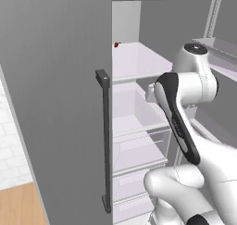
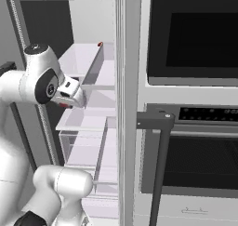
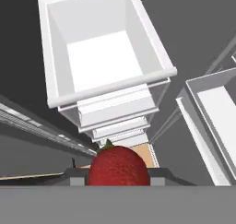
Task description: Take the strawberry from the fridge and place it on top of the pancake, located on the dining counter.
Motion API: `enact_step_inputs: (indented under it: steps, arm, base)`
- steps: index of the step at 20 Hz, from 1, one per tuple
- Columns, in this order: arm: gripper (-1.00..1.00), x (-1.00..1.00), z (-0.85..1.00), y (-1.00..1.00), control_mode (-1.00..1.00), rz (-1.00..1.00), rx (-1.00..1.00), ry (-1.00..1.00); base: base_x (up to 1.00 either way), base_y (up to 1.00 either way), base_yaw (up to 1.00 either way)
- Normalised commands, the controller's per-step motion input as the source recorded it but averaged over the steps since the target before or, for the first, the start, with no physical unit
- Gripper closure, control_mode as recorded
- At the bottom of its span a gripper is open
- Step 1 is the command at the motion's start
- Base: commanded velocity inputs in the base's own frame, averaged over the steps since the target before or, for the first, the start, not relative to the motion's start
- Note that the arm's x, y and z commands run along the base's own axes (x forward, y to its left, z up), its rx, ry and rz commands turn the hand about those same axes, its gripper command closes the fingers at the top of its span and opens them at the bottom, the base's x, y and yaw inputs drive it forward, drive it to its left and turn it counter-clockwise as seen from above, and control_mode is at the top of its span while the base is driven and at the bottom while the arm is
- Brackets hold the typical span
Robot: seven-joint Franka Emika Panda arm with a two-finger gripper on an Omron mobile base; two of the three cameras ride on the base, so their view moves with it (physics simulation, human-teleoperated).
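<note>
strawberry (image 3: pixel 118 166) pinched between the fingers (image 3: pixel 77 176), one dark tip touching each side, green leaf tuft pointing up-screen in the hand view. berry sits right at the bottom edge there, blocking most of the gap. in the right base view the gripper (image 2: pixel 69 102) hangs just in front of the fridge (image 1: pixel 55 103) shelves, a bit of red showing under the white hand. arm (image 1: pixel 185 122) is folded, elbow high, reaching in through the open doorway.

beyond the berry, hand view looks along the stack of clear drawers (image 3: pixel 110 80), the largest one open-topped and white inside. second bin (image 3: pixel 216 117) off to the right edge, tilted in frame.

left base view: grey door with dark bar handle (image 1: pixel 106 140) stands left of the opening. white shelf (image 1: pixel 134 62) further in, with a small red thing (image 1: pixel 116 45) at its back-left corner; too small to tell what it is. right of the fridge in the right base view, a dark oven (image 2: pixel 195 155) with bar handle.
</note>
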Motion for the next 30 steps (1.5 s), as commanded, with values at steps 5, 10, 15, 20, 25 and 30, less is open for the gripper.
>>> enact_step_inputs:
  steps: [5,10,15,20,25,30]
  arm:
    - [1.0,-0.9,-0.82,-0.02,-1.0,0.0,-0.03,0.06]
    - [1.0,-0.87,-0.84,-0.1,-1.0,0.0,0.0,-0.03]
    - [1.0,-0.38,-0.31,-0.07,-1.0,0.0,0.03,-0.02]
    - [1.0,-0.14,-0.28,0.0,-1.0,0.0,0.0,0.0]
    - [1.0,-0.1,-0.35,0.0,-1.0,0.0,-0.04,-0.06]
    - [1.0,0.0,0.0,0.0,-1.0,0.0,0.0,0.0]
  base:
    - [0.0,0.0,0.0]
    - [0.0,0.0,0.0]
    - [0.0,0.0,0.0]
    - [0.0,0.0,0.0]
    - [0.0,0.0,0.0]
    - [0.0,0.0,0.0]
